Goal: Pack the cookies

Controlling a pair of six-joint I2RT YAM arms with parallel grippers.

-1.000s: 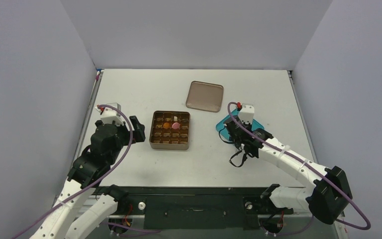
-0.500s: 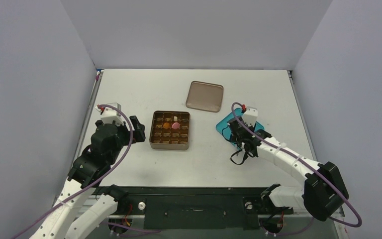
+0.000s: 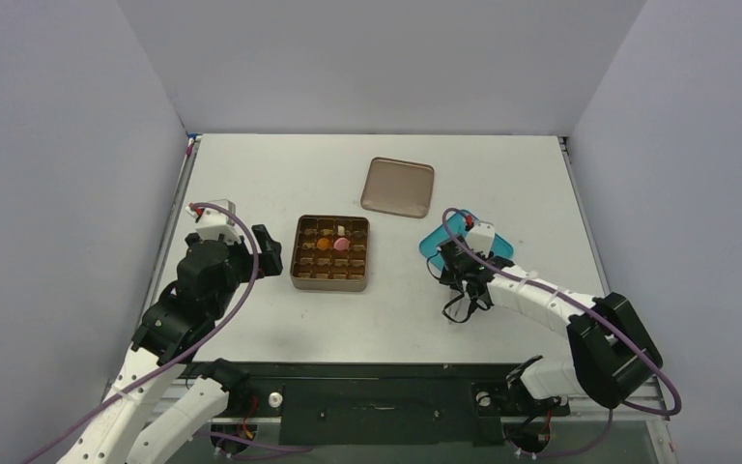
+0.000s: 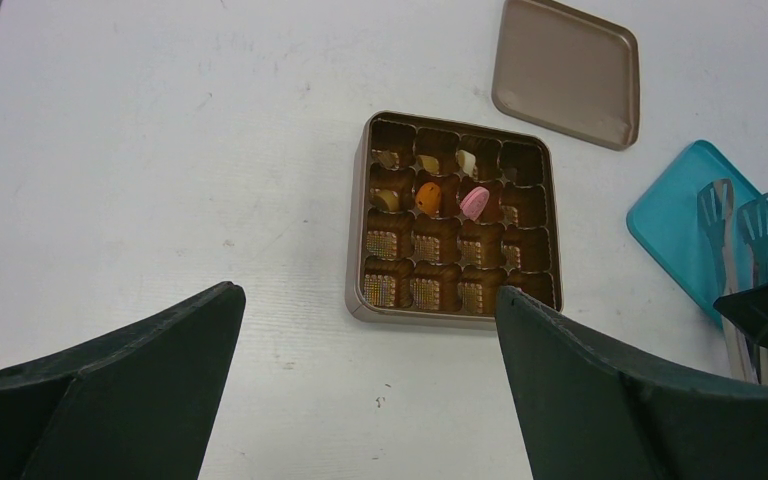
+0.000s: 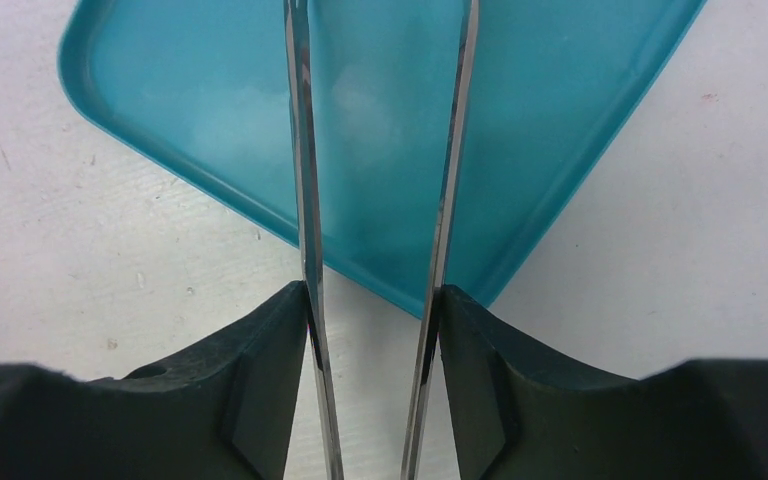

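The cookies lie in cells of the brown gridded tin (image 3: 301, 275): an orange round (image 4: 427, 196), a pink round (image 4: 474, 202), a cream-white piece (image 4: 467, 162) and small tan bits (image 4: 391, 199). My left gripper (image 4: 370, 300) is open and empty, just left of the tin in the top view (image 3: 269, 253). My right gripper (image 5: 375, 300) is partly open around metal tongs (image 5: 303, 150), whose two arms reach out over the teal plate (image 5: 550, 90). No cookie shows on the part of the plate that I see. The tongs' tips also show in the left wrist view (image 4: 730, 215).
The tin's brown lid (image 3: 398, 187) lies flat behind the tin and the teal plate (image 3: 435, 242). Grey walls close in the left, back and right sides. A black cable loop (image 3: 459, 307) hangs under my right wrist.
My right wrist has drawn back toward the near edge and lower over the teal plate, still holding the tongs. The left arm and the tin have not moved.
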